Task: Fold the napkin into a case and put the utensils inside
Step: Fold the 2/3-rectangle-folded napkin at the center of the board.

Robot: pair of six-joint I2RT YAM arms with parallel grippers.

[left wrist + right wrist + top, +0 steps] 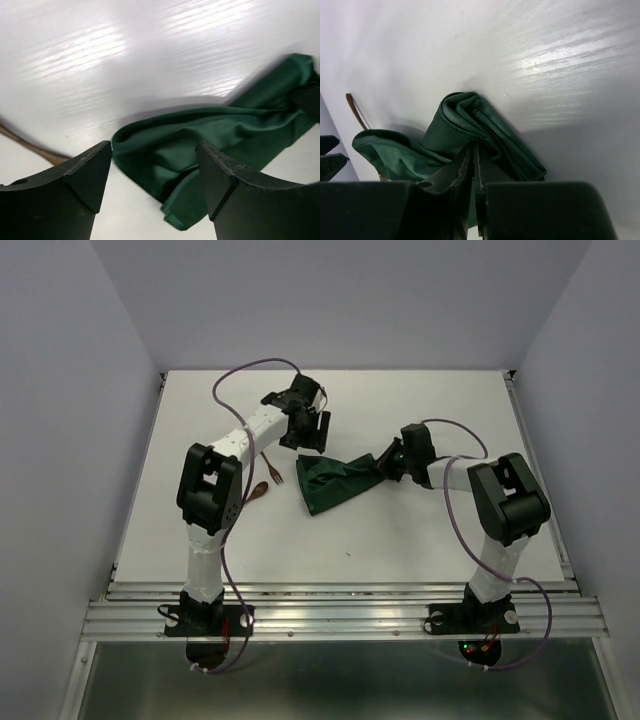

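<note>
The dark green napkin (335,483) lies bunched and crumpled in the middle of the white table (420,400). My right gripper (386,466) is shut on its right end, with the folded cloth (465,117) pinched between the fingertips (470,160). My left gripper (312,443) hovers open just above the napkin's upper left corner, and the cloth (200,135) lies below and between the spread fingers (90,172) without touching them. The wooden fork (272,469) and spoon (258,490) lie on the table left of the napkin, under the left arm. One slim brown utensil (27,142) shows at the left wrist view's edge.
The table's left rail (140,470) and right rail (540,470) bound the work surface, with pale walls close on both sides. A purple cable (245,370) loops over the left arm and another (455,510) hangs by the right arm.
</note>
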